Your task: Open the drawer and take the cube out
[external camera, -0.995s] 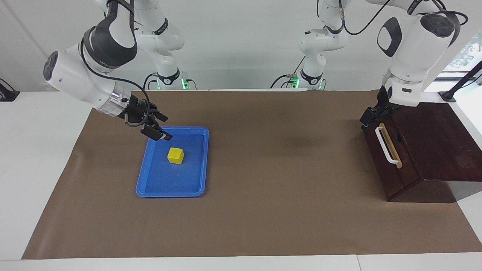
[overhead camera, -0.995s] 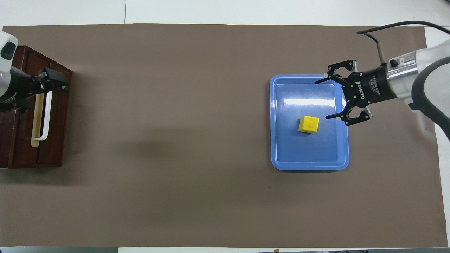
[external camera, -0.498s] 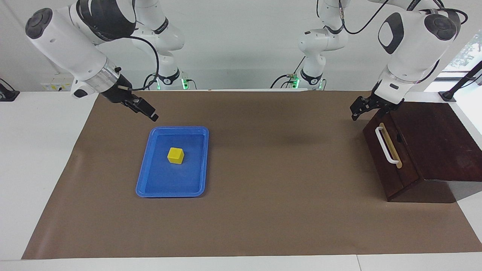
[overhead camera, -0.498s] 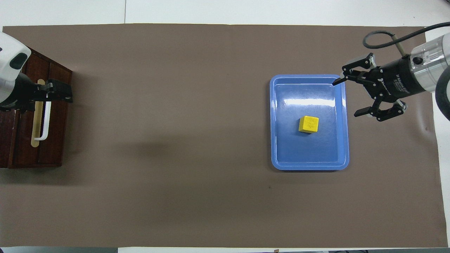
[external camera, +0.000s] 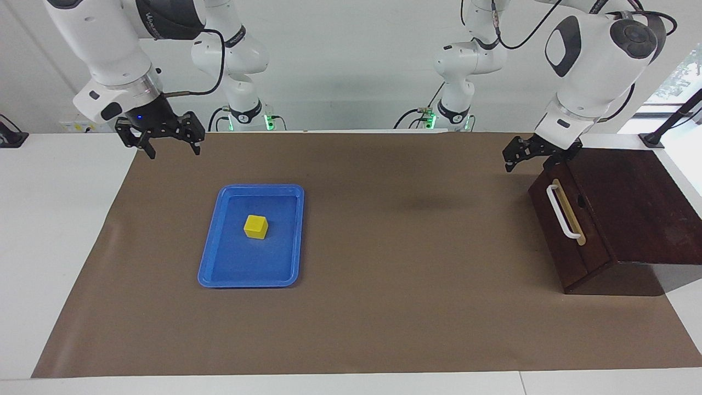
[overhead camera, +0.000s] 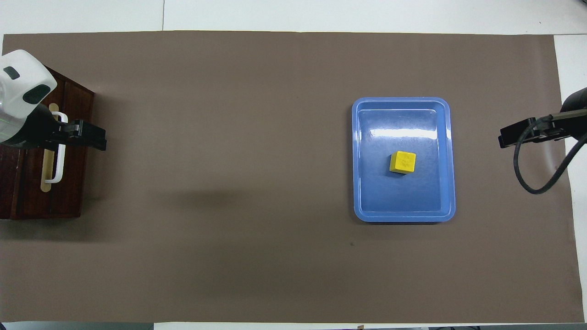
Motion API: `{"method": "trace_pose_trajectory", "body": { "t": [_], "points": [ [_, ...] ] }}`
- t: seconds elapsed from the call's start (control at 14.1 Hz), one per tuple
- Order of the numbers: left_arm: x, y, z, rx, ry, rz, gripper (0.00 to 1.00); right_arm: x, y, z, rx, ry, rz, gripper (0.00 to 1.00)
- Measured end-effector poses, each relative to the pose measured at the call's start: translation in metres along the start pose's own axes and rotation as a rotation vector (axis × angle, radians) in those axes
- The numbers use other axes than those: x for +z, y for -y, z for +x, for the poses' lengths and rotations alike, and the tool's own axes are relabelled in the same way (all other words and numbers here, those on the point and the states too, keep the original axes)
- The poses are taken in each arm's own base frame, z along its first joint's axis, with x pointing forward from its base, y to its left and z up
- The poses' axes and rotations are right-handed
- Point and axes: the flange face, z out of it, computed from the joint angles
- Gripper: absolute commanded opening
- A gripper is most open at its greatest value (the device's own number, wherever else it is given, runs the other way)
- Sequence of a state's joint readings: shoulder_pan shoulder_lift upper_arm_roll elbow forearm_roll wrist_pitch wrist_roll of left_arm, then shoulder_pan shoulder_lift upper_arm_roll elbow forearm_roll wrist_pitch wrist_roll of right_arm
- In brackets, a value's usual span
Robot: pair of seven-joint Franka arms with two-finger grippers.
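cube (external camera: 255,226): sits loose in the blue tray (external camera: 219,274), roughly mid-tray, touched by nothing; toward the right arm's end of the desk (external camera: 384,307).
drawer (external camera: 565,219): shut flush in the dark box (external camera: 641,208) at the left arm's end of the desk; front faces the desk's middle.
handle (external camera: 562,212): white bar on a tan strip; long axis runs along the drawer front, from the end nearer the robots to the end farther from them.
state of task (judgement): cube is out and in the tray, drawer closed; nothing looks left to do.
right pincer (external camera: 159,140): wide, empty, raised over the brown mat (external camera: 384,247) at its edge. The cube lies out toward the desk's middle and farther from the robots than the spot below it.
left pincer (external camera: 525,152): wide by the record, holding nothing; up in the air roughly over the middle of the drawer front, clear of the handle.
key relation: right arm is the nearer one to the cube, left arm the nearer one to the handle; each pincer stands apart from its object.
next (judgement): any renewed pick would fall to the right arm, coming down from above.
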State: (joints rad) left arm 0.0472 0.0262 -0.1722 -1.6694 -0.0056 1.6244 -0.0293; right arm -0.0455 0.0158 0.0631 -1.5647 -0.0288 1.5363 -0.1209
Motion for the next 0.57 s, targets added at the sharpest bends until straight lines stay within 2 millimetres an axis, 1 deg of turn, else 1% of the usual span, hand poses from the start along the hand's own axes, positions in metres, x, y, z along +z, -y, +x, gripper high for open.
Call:
{"method": "trace_pose_trajectory", "body": {
  "t": [0.21,0.36,0.43,0.57],
  "points": [
    [0.001,-0.005,-0.002,0.019,0.014,0.001,1.00,0.014,-0.003,-0.003,-0.007,0.036,0.003,1.00],
    [0.001,-0.004,-0.002,0.020,0.016,0.008,1.00,0.027,-0.012,-0.006,0.009,0.062,0.012,1.00],
    [0.001,-0.003,-0.002,0.022,0.016,0.017,1.00,0.030,-0.017,-0.007,0.019,0.068,0.019,1.00],
    [0.001,-0.005,-0.002,0.026,0.016,0.022,1.00,0.032,-0.024,-0.008,0.034,0.067,0.029,1.00]
  ]
}}
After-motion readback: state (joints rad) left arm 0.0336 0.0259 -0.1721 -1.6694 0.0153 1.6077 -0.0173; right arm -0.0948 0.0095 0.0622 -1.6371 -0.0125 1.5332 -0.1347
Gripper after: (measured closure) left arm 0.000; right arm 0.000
